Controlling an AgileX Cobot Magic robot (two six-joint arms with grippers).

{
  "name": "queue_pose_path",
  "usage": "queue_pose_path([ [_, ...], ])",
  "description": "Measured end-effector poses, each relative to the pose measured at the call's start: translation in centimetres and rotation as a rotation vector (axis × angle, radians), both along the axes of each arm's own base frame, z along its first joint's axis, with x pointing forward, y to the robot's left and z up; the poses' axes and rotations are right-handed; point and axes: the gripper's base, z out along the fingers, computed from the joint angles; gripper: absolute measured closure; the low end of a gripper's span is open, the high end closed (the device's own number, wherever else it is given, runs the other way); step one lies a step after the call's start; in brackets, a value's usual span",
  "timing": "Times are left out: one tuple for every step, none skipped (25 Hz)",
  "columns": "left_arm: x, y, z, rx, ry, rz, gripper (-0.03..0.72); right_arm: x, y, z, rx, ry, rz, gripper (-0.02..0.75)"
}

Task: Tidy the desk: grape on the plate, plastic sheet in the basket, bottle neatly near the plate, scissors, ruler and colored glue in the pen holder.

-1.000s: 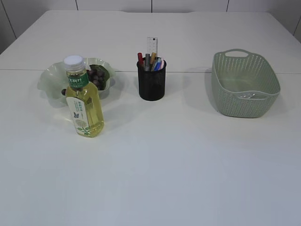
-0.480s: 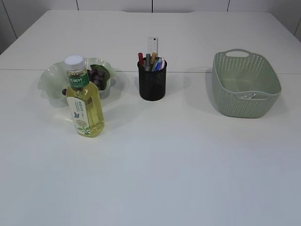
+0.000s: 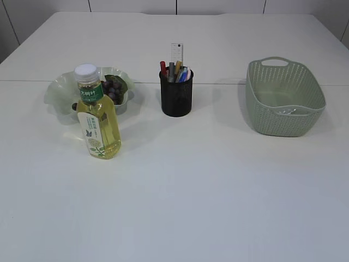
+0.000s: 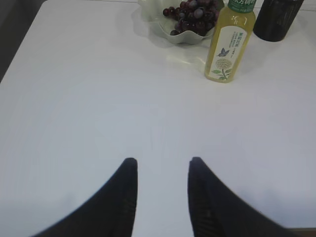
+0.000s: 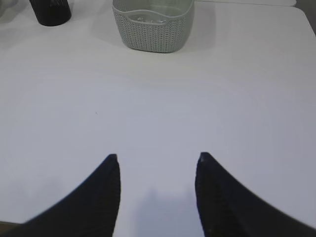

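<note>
A yellow-green bottle (image 3: 98, 117) with a white cap stands upright just in front of the pale green plate (image 3: 57, 93), which holds the dark grapes (image 3: 113, 87). The black mesh pen holder (image 3: 176, 98) holds the ruler (image 3: 176, 53) and several pens and tools. The clear plastic sheet (image 3: 286, 111) lies in the green basket (image 3: 283, 98). In the left wrist view the bottle (image 4: 229, 42), grapes (image 4: 192, 11) and pen holder (image 4: 279, 19) lie far ahead of my open, empty left gripper (image 4: 161, 163). My right gripper (image 5: 157, 158) is open and empty, with the basket (image 5: 152, 27) far ahead of it. Neither gripper shows in the exterior view.
The white table (image 3: 191, 191) stretches wide in front of the objects. A seam runs across the table behind the plate and holder. The table's left edge shows in the left wrist view (image 4: 19, 49).
The view shifts very slightly between the earliest frame and now. No object has moved.
</note>
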Motion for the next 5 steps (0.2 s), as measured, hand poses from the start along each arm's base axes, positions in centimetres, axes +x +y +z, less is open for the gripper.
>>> queue_pose_path([
  [0.00,0.00,0.00,0.000,0.000,0.000,0.435,0.00,0.00,0.00,0.000,0.000,0.000,0.344],
  [0.00,0.00,0.00,0.001,0.000,0.000,0.435,0.00,0.00,0.00,0.000,0.000,0.000,0.344],
  [0.00,0.00,0.00,0.001,0.000,0.000,0.435,0.00,0.00,0.00,0.000,0.000,0.000,0.344],
  [0.00,0.00,0.00,0.001,0.000,0.000,0.435,0.00,0.00,0.00,0.000,0.000,0.000,0.344],
  [0.00,0.00,0.00,0.001,0.000,0.000,0.435,0.00,0.00,0.00,0.000,0.000,0.000,0.344],
])
